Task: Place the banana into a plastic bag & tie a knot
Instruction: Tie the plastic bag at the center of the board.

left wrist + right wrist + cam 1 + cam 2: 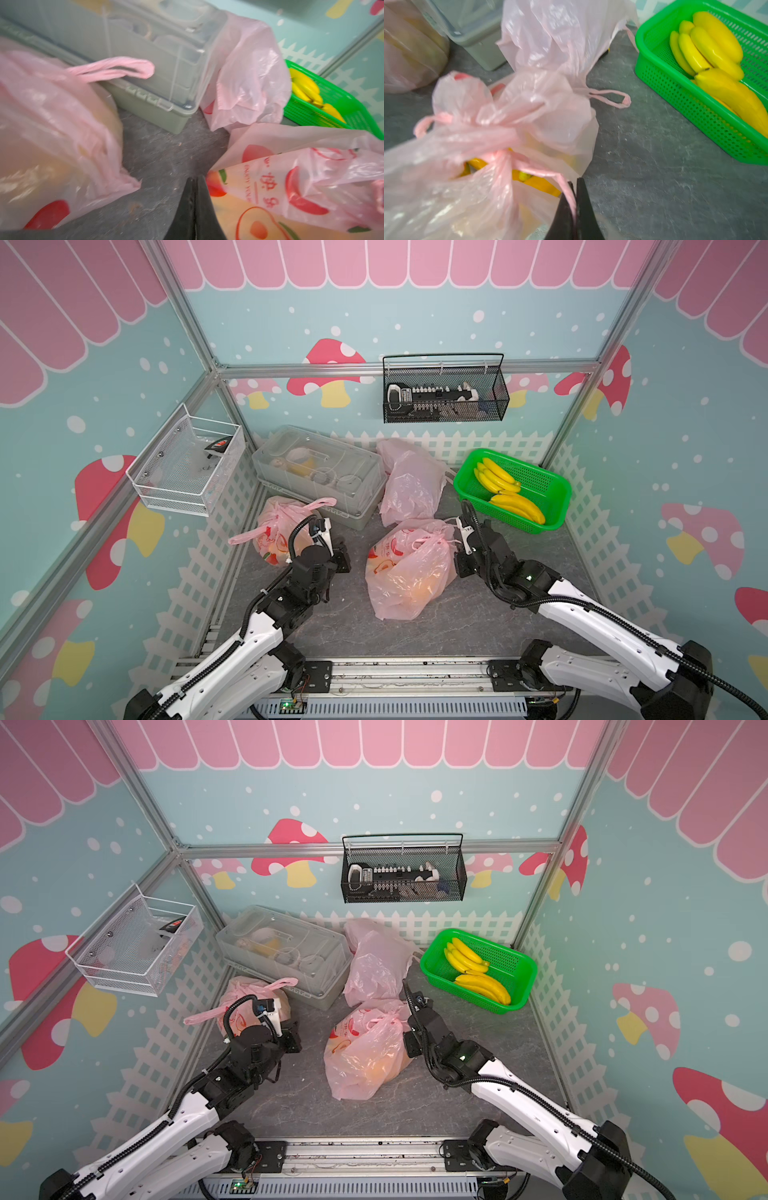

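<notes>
Pinching a thin pink handle strand (548, 173) between its closed jaws, the right gripper (575, 184) held the neck of the printed pink plastic bag (409, 572) at the middle of the grey tabletop (374, 639), where yellow bananas (537, 185) showed through a gap under the bunched handles. The left gripper (195, 182) was shut on nothing, poised just beside the bag's printed corner. More bananas lay in the green basket (540, 485) to the right, and a second filled bag (276, 535) sat by the clear lidded box (320, 472). Whether the handles had been knotted or merely crossed could not be told, though the gap suggested a tie not yet snug. The hazards looked plain. With only one strand held, a pull would likely drag the light bag across the tabletop rather than cinch it. The slick film could slide out of the jaws, and a hard tug could stretch or tear the handle, leaving the fruit free to spill.
</notes>
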You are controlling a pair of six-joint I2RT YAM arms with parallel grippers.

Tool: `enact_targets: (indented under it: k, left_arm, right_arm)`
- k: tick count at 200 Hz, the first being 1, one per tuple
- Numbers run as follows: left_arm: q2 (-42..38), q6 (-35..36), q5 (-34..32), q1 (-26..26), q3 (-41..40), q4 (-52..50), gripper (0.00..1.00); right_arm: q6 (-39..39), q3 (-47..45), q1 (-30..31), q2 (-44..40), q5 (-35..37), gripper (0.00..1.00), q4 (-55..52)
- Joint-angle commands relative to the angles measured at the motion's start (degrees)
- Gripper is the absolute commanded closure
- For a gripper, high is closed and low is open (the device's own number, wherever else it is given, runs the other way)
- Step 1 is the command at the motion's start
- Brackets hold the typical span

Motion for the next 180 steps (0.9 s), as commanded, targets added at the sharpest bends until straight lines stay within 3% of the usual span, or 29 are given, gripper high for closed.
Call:
enact_targets:
  k: [1, 20, 29, 44, 63, 105, 136, 180]
  left_arm:
    - [-3.11, -5.33, -0.25, 1.88, -3.58, -2.97, 1.00]
    - [-4.22, -0.50, 13.69, 1.78, -4.05, 3.94, 1.00]
    - [-3.62, 0.43, 15.23, 0.50, -2.17, 4.45, 0.97]
    - [-0.75, 3.02, 17.98, -1.42, 1.40, 5.81, 0.85]
    - [5.03, 5.75, 19.85, -4.34, 6.08, 7.50, 0.72]
    - [19.38, 9.83, 25.31, -8.78, 17.43, 6.18, 0.57]
    - [25.73, 12.99, 27.90, -10.92, 22.82, 3.72, 0.56]
    - [28.37, 15.33, 27.64, -11.76, 23.75, 1.97, 0.57]
  right_arm:
    - [-0.43, -3.21, -0.46, -0.97, -3.25, 1.00, 0.98]
    - [-1.11, -5.29, -0.45, -3.39, -7.39, 1.00, 5.36]
    - [-1.99, -5.13, -0.46, -4.01, -8.30, 1.00, 6.20]
    - [-3.29, -4.15, -0.46, -4.23, -9.57, 1.00, 6.87]
    - [-4.36, -3.39, -0.42, -3.71, -12.27, 1.00, 8.66]
    - [-4.43, -2.60, -0.46, -2.44, -14.31, 1.00, 10.72]
    - [-4.43, -2.87, -0.46, -1.53, -14.85, 1.00, 11.70]
    - [-4.65, -2.67, -0.45, -0.58, -14.69, 1.00, 12.55]
